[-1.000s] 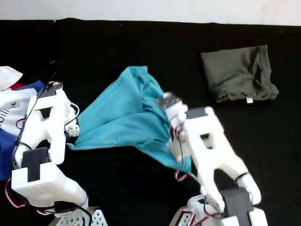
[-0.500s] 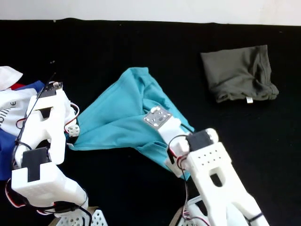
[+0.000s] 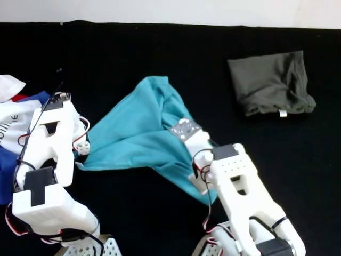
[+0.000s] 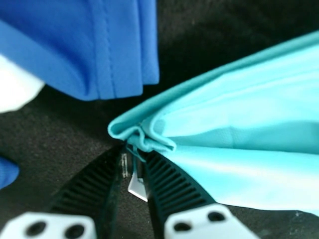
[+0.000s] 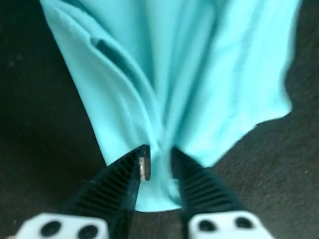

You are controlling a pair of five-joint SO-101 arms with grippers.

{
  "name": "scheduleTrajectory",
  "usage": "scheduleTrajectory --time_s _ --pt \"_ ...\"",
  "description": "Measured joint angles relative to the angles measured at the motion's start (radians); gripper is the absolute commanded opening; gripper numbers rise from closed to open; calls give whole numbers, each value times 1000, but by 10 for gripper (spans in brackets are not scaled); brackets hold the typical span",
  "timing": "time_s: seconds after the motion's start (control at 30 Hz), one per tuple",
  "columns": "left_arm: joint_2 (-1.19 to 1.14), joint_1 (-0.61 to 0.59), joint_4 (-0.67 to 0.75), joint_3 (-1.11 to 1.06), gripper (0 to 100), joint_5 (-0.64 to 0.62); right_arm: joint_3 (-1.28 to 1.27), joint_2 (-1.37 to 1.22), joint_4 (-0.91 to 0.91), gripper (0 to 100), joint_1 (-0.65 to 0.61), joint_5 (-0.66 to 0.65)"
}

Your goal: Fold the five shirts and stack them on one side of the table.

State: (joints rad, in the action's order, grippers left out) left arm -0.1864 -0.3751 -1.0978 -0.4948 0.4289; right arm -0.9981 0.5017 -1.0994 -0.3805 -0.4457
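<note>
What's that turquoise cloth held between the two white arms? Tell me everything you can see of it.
It is a teal shirt of thin, smooth fabric with stitched hems, unfolded and crumpled, spread slantwise over the black table. The left gripper pinches one bunched corner, beside a blue and white shirt. The right gripper is closed on a fold at the opposite lower edge. Long creases run between the two grips. The folded grey shirt lies apart from it.
</note>
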Motion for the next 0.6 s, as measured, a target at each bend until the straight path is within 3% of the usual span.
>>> scheduleTrajectory --time_s 0.2,0.6 --pt "0 0 0 0 8 0 0 -3 -72 26 -3 0" --pt "0 0 0 0 8 0 94 -5 -229 31 -127 0"
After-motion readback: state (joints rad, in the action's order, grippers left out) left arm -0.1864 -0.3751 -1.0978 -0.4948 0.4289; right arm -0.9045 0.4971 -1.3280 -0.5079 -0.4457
